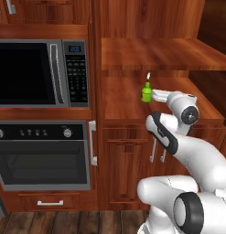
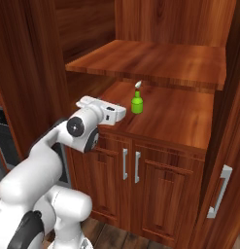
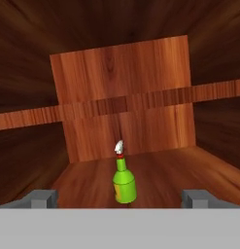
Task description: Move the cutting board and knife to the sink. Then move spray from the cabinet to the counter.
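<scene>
Both pincer fingers spread wide, empty, spray upright between, untouched.

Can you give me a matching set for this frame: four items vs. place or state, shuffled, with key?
Items:
1. small bright green spray bottle
2. white arm's two-finger gripper
3. silver-trimmed black microwave
4. black oven with silver knobs

Place or state:
A. below the microwave
B. upright in the open wooden cabinet niche
C. open, facing the bottle
D. above the oven

Pairs: 1-B, 2-C, 3-D, 4-A
</scene>
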{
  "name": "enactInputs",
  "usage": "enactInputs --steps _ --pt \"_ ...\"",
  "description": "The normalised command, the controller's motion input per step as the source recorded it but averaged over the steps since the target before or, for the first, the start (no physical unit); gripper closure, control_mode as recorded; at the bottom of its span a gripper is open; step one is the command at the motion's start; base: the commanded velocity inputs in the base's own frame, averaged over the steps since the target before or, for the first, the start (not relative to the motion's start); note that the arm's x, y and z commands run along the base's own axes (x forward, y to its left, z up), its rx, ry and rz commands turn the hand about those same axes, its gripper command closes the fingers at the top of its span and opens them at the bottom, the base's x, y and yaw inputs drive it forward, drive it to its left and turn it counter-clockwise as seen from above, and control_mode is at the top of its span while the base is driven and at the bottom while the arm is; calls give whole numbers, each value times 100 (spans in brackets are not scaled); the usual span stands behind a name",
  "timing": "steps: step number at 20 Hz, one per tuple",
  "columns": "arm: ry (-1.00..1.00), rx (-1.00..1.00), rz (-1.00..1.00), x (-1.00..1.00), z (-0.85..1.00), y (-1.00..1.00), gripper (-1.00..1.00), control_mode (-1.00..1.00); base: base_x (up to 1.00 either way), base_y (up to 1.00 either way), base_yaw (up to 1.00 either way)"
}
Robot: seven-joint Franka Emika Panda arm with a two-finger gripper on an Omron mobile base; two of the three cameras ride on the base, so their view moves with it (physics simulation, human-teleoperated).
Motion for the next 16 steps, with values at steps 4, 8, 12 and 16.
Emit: enactInputs --steps 4,8,12,16 --pt "0 0 0 16 -4 0 -100 -100 0 0 0" --pt "0 0 0 19 -1 0 -100 -100 0 0 0" --pt "0 0 0 19 0 -2 -100 -100 0 0 0" --pt "0 0 0 20 0 -5 -100 -100 0 0 0"
